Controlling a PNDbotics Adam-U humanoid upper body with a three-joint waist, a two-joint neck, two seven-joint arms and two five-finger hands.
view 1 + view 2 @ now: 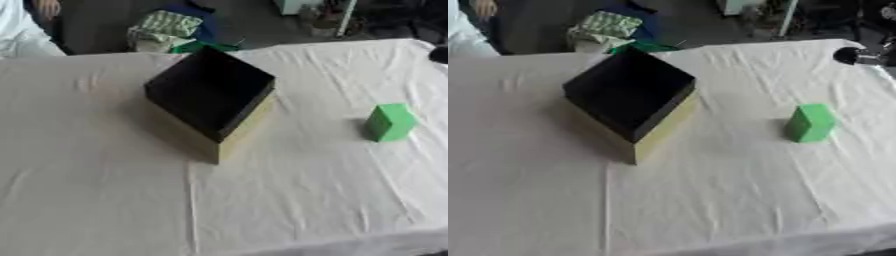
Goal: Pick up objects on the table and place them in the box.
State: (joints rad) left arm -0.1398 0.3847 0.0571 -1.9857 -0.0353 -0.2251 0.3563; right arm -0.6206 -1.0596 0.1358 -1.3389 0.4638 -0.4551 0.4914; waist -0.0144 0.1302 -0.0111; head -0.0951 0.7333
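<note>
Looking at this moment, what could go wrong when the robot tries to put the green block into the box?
1. The green block lies far to the right of the box, so it may slip out during the long carry.
2. The box stands with a corner toward the robot; a low carry might knock its rim.
3. The white cloth is wrinkled and could bunch up under a grasp.

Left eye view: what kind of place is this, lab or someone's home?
Probably a lab or test room, not a home. A table draped in a plain white cloth holds only a box with a dark inside and a green block, a staged setup. Behind it is bare floor with piled clutter.
</note>
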